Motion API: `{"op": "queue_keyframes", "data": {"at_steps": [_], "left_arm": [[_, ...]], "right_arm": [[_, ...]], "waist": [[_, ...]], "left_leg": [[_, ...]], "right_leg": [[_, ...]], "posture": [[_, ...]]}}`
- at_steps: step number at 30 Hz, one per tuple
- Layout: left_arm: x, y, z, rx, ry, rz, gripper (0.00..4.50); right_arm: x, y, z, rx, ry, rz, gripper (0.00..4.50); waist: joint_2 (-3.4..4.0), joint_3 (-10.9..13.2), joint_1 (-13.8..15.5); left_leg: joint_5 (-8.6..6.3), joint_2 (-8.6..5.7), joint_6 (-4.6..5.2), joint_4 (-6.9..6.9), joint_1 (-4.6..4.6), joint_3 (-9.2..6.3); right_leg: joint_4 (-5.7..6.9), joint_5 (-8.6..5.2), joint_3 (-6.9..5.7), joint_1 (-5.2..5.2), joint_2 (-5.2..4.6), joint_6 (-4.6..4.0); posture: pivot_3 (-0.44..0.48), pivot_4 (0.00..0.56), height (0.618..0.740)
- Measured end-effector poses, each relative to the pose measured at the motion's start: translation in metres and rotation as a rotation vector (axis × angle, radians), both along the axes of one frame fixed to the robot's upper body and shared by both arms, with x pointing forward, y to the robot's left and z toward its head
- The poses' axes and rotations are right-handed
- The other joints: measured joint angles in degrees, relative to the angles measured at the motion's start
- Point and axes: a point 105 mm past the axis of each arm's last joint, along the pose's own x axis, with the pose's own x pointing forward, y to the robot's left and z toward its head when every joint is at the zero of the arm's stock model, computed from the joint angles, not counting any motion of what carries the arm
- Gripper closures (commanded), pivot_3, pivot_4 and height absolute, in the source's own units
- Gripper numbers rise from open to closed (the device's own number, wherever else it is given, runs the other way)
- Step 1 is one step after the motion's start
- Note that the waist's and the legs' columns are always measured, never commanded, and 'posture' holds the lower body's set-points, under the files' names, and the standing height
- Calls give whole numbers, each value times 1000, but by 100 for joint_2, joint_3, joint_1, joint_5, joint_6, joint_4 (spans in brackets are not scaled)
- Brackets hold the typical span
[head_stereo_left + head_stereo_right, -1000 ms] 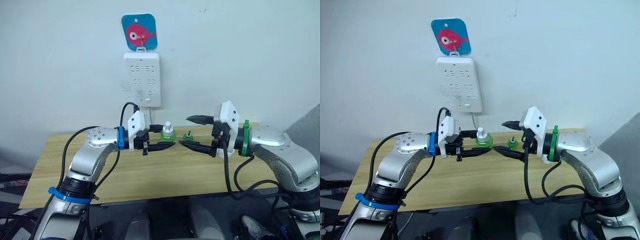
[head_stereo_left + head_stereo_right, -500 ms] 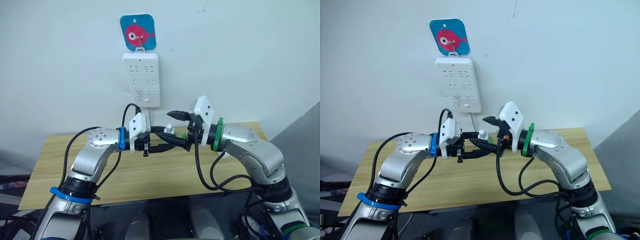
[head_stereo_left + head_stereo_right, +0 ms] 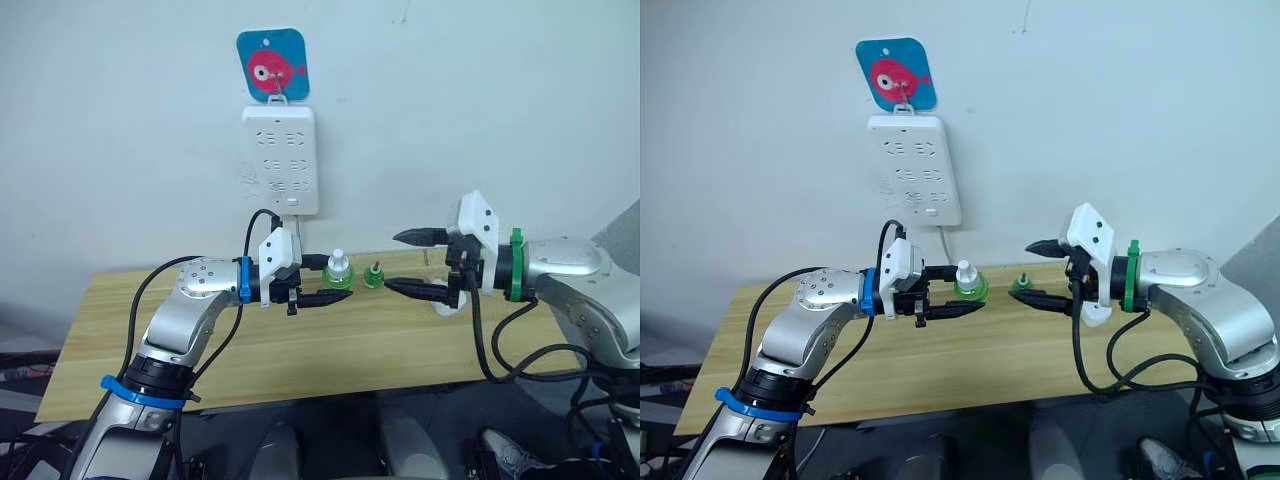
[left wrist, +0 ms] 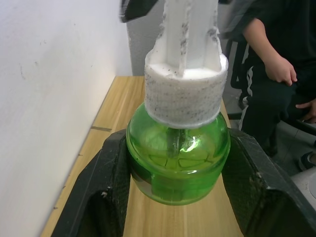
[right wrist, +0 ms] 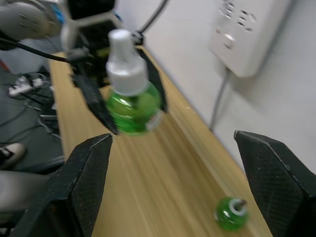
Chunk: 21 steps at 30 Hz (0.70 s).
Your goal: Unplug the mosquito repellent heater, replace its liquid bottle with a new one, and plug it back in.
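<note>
No readable text anywhere; the wall tag [image 3: 273,63] bears a fish picture.

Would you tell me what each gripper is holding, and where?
The left gripper clamps the capped bottle by its round green body, fingers on either side. The right gripper is open and holds nothing.

Translucent green white-capped bottle [image 4: 178,158] upright, clamped between left gripper [image 3: 322,281] fingers — capless green wick bottle [image 3: 373,275] stands just beyond its fingertips.

A white power strip [image 3: 281,160] hangs on the wall under a blue fish hook [image 3: 272,63], above a wooden table [image 3: 300,350].
</note>
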Motion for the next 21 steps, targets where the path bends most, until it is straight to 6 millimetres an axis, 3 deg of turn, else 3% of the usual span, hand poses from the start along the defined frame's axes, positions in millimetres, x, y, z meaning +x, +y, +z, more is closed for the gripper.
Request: {"op": "queue_keyframes", "data": {"at_steps": [5,10,11,13,21], "left_arm": [[0,0,-1,9,-11,-2,2251],[-1,0,-3,11,-8,-1,2251],[-1,0,-3,12,-8,-1,2251],[-1,0,-3,12,-9,0,2251],[-4,0,-4,16,-12,3,2251]], "right_arm": [[-1,31,14,105,-21,49,386],[-1,48,6,110,16,85,386],[-1,50,3,101,21,91,555],[0,51,1,91,24,96,996],[-1,56,1,79,5,139,3963]], "waist": [[1,-1,-9],[0,-2,20],[0,-2,19],[1,-2,17],[1,-3,14]], "left_leg": [[0,-1,-1,1,0,-2],[1,-6,-1,2,-3,-3],[1,-5,-1,2,-3,-3],[0,-4,-1,1,-2,-5],[0,-3,-1,1,-2,-5]], "right_leg": [[2,0,0,0,-1,0],[-2,0,-1,0,-6,0],[-2,0,-1,0,-6,0],[-2,0,-3,0,-4,0],[-1,0,-3,0,-4,0]], "posture": [[-142,125,734],[-126,124,734],[-122,124,734],[-115,124,734],[-98,125,734]]}}
